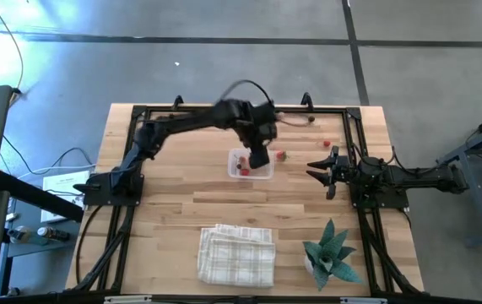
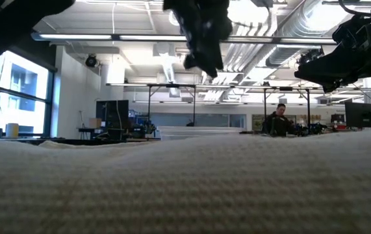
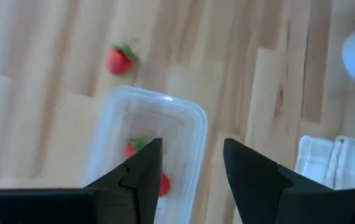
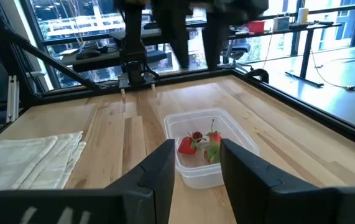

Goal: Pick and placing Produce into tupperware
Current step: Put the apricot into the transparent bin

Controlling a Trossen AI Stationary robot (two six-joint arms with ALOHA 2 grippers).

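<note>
The left tool (image 3: pixel 189 168) hovers with fingers apart and empty, directly above the tupperware (image 1: pixel 250 165), which holds red produce (image 4: pixel 188 145). The right tool (image 1: pixel 323 171), fingers apart and empty, waits beside it over the bench (image 1: pixel 165 211).

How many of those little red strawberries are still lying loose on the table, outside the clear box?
1 that I can see: one strawberry just right of the tupperware, not counting the cherry farther right, near the right gripper. Others may be hidden under the left arm.
</note>
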